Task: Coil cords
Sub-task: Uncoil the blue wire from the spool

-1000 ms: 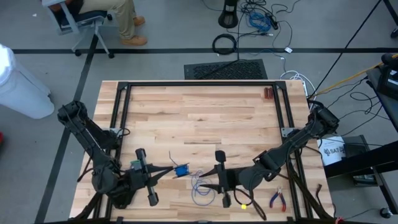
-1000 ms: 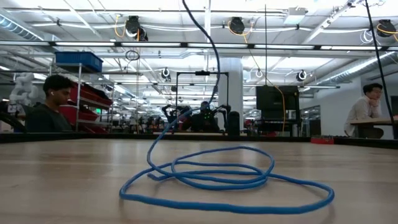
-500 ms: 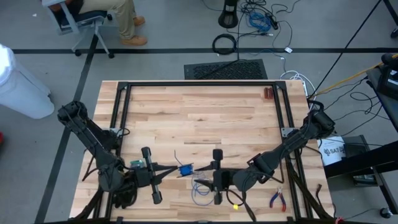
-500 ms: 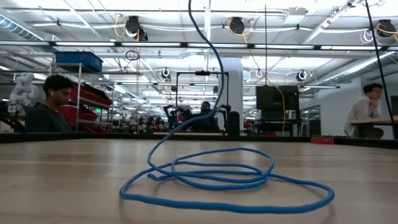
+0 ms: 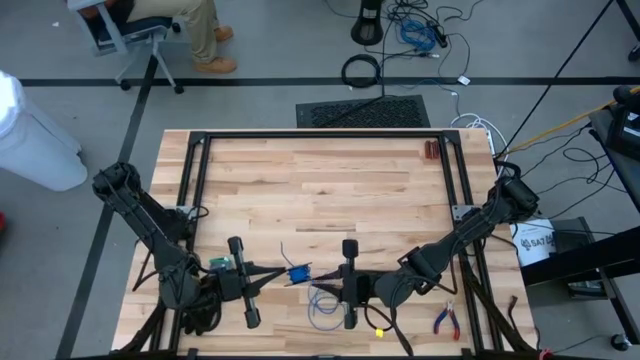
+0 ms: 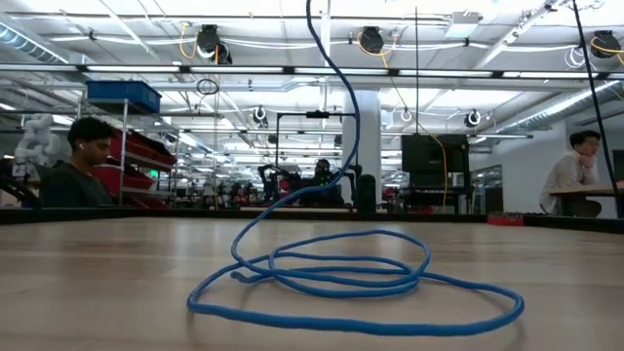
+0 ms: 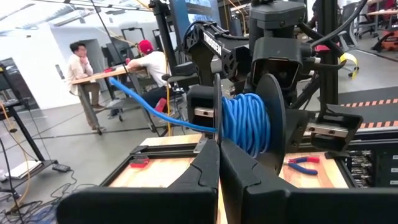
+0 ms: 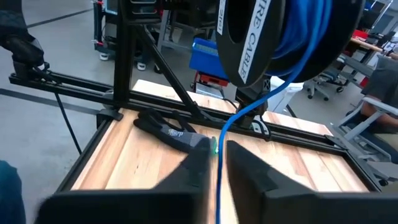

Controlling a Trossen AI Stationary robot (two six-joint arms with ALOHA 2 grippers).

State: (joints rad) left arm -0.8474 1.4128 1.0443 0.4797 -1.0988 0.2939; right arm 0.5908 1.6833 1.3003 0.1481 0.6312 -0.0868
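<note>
Since a second ago the left gripper (image 5: 272, 272) has carried the spool (image 5: 296, 272) a little toward the right arm. The right gripper (image 5: 322, 289) has come in to meet it, and its fingers, wide a moment ago, are now drawn narrow about the cord (image 8: 217, 146). Over the last half second neither arm has shifted much. In the low view the rising strand now climbs less steeply than before. The left gripper's fingers (image 7: 205, 171) are pressed tight together, seemingly pinching the spool's near flange. The spool stands just past their tips, clear of the table (image 5: 330, 180). It holds a thick winding of the blue cord between two black flanges. From that winding one strand drops below the spool and passes between the right gripper's fingers (image 8: 198, 163). The rest of the cord lies in loose loops on the wood just beside and below the spool, a tail trailing out of them. Red-handled pliers (image 5: 446, 320) lie well beyond the right gripper from the spool. A black glove (image 8: 165, 129) rests on the wood on the spool's far side from that gripper. A dark metal frame (image 5: 320, 135) borders the table around the spool. Far behind the spool, two people sit at desks (image 6: 83, 161) (image 6: 580, 171).
</note>
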